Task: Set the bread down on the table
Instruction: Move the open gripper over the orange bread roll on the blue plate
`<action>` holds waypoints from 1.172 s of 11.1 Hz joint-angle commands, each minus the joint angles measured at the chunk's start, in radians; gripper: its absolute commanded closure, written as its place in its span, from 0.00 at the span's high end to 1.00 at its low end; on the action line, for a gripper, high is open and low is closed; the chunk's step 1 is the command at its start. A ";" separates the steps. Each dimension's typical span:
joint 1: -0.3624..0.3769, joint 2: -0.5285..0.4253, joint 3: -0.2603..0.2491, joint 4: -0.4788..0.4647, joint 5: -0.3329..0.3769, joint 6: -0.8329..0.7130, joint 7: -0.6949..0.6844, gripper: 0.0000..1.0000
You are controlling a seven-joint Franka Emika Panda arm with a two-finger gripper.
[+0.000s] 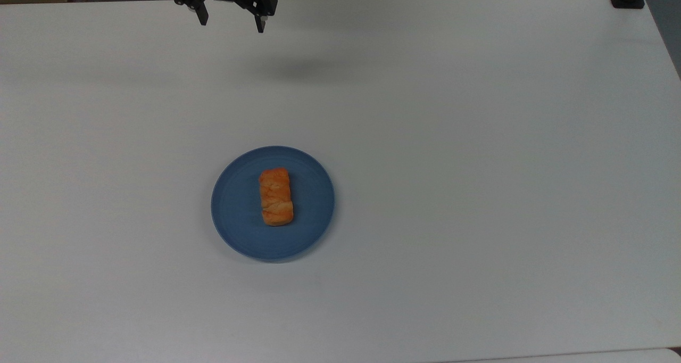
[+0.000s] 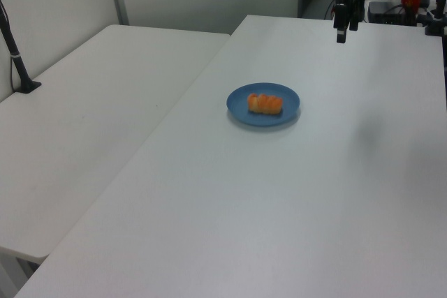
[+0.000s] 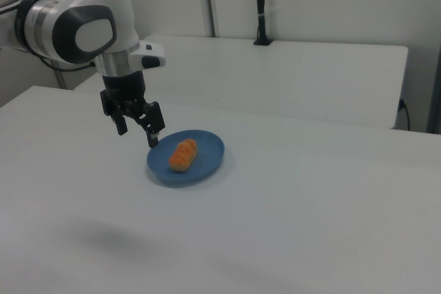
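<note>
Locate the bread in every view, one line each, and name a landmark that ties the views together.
Top view: the bread lies left of centre, lengthwise up-down.
Left view: just right of centre, in the upper half.
Right view: left of centre, mid-height.
Shared landmark: the blue plate under it, on the white table.

Tool [image 1: 231,23] aloft, fingers spread wide
</note>
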 commanded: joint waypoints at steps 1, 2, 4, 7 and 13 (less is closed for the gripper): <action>-0.002 -0.015 -0.002 -0.005 -0.015 -0.022 0.011 1.00; -0.002 -0.015 -0.002 -0.005 -0.015 -0.022 0.011 1.00; -0.002 -0.013 -0.002 0.003 -0.014 -0.024 0.014 1.00; -0.002 -0.005 -0.002 0.009 -0.014 -0.018 0.011 1.00; -0.002 0.137 -0.004 0.165 0.018 -0.004 0.000 1.00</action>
